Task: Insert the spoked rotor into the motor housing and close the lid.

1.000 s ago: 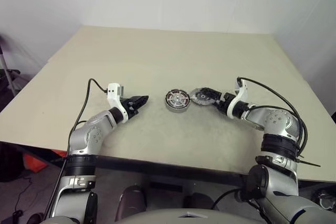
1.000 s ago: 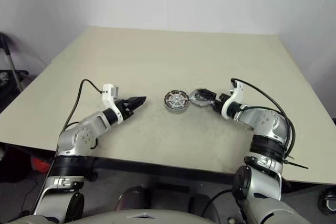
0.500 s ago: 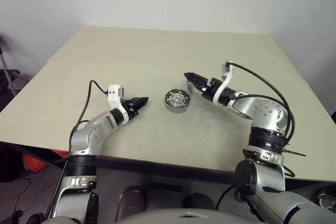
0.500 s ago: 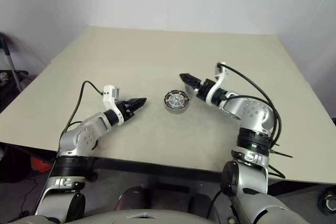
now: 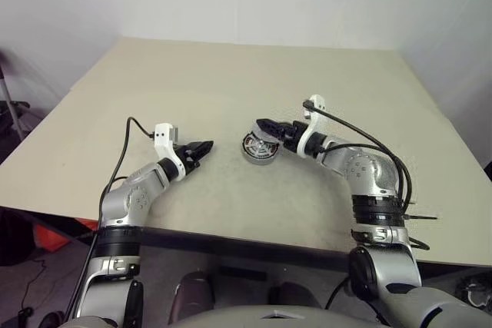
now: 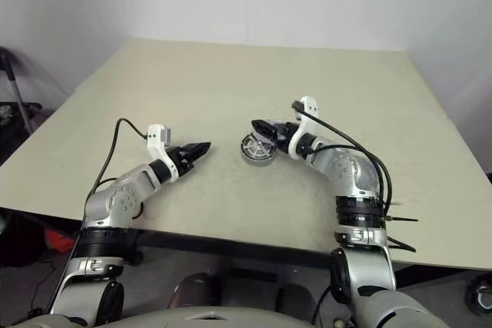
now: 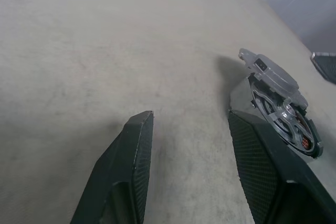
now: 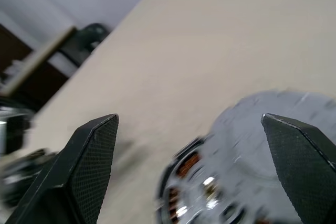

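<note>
At the left of the bare table, my left gripper waits low over the surface with its fingers parted and nothing between them. It is aimed at the motor housing and stands near it but apart, placed, I judge, to steady the part if it slides.

The housing sits flat at the table's middle, its copper windings showing around a silver centre. I cannot tell the spoked rotor from that centre and judge it already seated.

Just above the housing's far side, my right gripper is at the lid. Its fingers are spread wide, one over the disc and the other well off it. The lid rests off-centre on top of the housing, covering its far part.

The offset is the obstacle: the lid must still be centred over the housing and closed. Nothing else lies on the table, and only the right arm's black cable loops nearby.
</note>
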Controlling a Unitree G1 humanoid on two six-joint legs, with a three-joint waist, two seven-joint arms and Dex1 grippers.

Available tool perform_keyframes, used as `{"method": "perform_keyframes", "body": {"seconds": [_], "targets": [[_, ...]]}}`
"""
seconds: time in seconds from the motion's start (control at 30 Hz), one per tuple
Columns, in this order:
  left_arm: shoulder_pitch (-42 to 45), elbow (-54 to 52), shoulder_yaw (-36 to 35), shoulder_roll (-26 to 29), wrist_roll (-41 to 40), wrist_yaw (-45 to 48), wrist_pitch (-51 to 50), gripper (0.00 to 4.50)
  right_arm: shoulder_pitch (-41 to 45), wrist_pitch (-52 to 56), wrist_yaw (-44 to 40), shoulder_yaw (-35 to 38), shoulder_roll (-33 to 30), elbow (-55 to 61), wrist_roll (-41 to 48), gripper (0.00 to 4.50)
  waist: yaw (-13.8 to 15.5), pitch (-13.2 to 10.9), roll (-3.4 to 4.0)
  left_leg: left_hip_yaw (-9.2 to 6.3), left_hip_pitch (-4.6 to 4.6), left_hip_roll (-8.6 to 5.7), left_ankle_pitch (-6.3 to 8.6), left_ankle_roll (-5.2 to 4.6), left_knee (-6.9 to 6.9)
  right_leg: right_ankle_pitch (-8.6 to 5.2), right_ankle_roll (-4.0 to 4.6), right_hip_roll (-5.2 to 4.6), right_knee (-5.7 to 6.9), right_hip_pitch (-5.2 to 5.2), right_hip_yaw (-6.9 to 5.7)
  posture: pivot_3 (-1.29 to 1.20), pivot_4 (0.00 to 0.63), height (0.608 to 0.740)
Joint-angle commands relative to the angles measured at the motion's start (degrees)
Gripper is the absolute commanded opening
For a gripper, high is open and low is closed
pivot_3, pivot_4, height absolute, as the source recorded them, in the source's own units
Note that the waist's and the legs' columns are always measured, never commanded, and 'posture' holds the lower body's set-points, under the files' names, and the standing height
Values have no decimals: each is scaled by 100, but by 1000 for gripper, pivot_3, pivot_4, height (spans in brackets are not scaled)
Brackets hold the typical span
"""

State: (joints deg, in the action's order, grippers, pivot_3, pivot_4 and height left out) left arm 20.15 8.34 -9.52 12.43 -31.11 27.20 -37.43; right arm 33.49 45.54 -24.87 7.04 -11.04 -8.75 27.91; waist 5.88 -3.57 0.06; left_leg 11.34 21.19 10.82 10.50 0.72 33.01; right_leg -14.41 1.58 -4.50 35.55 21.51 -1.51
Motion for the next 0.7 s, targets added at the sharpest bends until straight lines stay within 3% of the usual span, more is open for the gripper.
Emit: {"method": "perform_keyframes", "body": {"seconds": [0.03, 0.27, 0.7], "targets": [[95, -155, -101, -70, -79, -48, 88, 2408, 311, -920, -109, -352, -56, -505, -574, 4483, -13, 0, 0, 0, 0, -1, 0, 0, 1, 0, 0, 0, 0, 0, 0, 0, 0, 740], [89, -193, -133, -102, -106, -94, 50, 2408, 754, -2221, -218, -631, -22, -1869, -1296, 4483, -31, 0, -1, -1, 9, -1, 1, -3, 5, -1, 2, 0, 0, 4, 0, 0, 0, 740], [41, -228, -287, -80, -130, -185, 59, 2408, 627, -2579, -596, -820, 54, -2267, -1652, 4483, -37, 0, -1, -1, 18, 2, 11, -21, 22, 0, 4, 2, 8, 11, 0, 0, 0, 740]]}}
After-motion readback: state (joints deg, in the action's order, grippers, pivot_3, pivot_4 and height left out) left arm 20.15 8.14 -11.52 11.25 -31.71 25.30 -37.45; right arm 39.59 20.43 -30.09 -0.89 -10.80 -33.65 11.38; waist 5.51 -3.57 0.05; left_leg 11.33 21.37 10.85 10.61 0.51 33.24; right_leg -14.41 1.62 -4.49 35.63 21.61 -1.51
